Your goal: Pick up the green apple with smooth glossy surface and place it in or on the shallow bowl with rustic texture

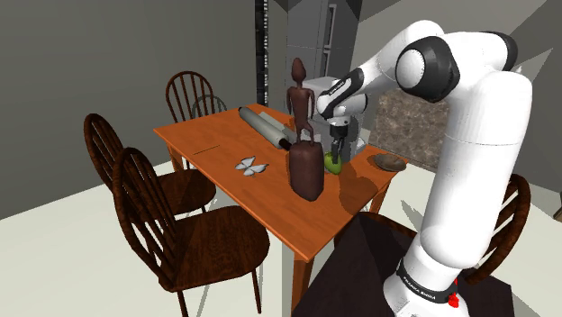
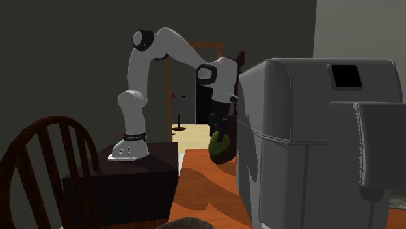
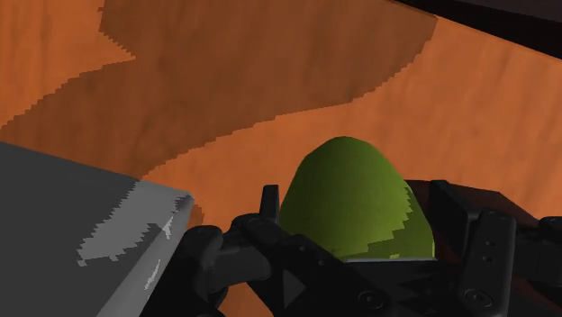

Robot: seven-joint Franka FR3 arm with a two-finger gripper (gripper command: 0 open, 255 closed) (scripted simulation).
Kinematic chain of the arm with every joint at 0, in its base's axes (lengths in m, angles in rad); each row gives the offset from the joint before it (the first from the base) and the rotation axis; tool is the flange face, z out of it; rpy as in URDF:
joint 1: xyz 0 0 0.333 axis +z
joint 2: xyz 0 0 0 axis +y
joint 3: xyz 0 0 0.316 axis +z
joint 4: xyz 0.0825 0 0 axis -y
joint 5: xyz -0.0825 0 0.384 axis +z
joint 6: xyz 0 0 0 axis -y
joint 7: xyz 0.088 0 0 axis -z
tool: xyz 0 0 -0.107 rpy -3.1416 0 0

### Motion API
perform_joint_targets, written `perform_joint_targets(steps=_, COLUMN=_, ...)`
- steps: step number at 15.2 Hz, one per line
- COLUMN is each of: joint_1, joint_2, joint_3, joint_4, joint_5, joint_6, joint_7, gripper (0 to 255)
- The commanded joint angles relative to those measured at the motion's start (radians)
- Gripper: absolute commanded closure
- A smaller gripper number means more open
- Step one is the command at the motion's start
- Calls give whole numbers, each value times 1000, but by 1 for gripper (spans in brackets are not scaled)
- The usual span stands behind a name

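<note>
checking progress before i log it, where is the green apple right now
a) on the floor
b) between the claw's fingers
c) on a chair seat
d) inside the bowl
b: in the wrist view the green apple sits clasped between the two black fingers of the claw, while the bowl lies apart from it near the corner of the table.
</note>
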Motion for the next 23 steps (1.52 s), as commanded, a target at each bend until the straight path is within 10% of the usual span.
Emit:
perform_joint_targets(steps=1, joint_1=3, joint_2=-17, joint_3=-3, joint_4=11, joint_5=-11, joint_6=-26, joint_7=7, gripper=255)
perform_joint_targets(steps=9, joint_1=-74, joint_2=19, joint_3=-48, joint_4=86, joint_5=-2, joint_6=-68, joint_7=-116, gripper=255)
perform_joint_targets(steps=23, joint_1=-374, joint_2=284, joint_3=-90, joint_4=432, joint_5=121, joint_6=-177, joint_7=-467, gripper=255)
